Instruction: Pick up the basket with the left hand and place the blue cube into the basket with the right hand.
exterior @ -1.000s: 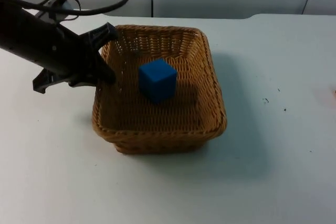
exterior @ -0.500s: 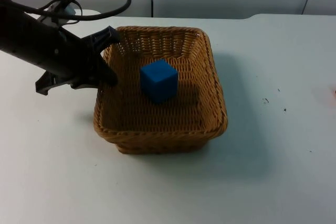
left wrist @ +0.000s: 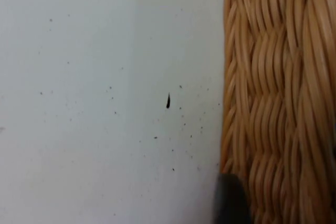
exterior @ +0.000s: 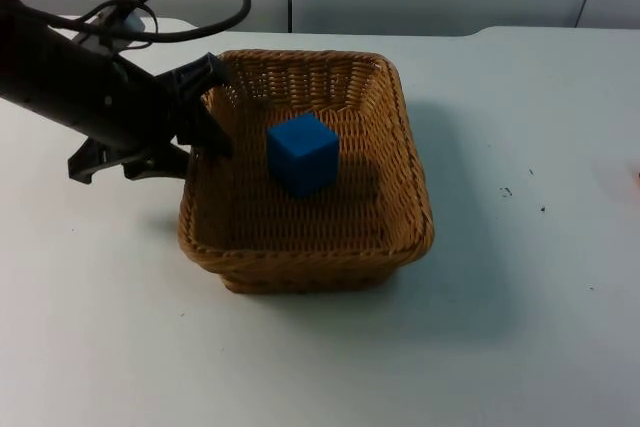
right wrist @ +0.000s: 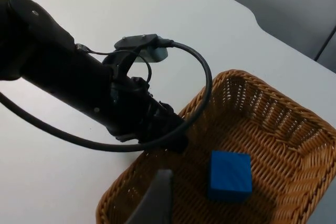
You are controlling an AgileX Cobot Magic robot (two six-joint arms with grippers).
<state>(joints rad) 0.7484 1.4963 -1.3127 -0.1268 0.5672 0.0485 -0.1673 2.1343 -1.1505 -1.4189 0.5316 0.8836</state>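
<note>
One blue cube (exterior: 302,153) is seen resting inside the wicker basket (exterior: 400,137), near its middle, on the white bench (exterior: 520,297). At the basket's 9 o'clock rim the left gripper (exterior: 200,137) is set, fingers opening at the rim. The right gripper's finger spread cannot be told.

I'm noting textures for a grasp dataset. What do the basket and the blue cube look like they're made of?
Basket: woven wicker or rattan, tan, matte to slightly glossy, with strands plainly visible in the left wrist view. Blue cube: smooth, uniformly coloured, matte; probably foam or plastic, the look can't settle which.
</note>
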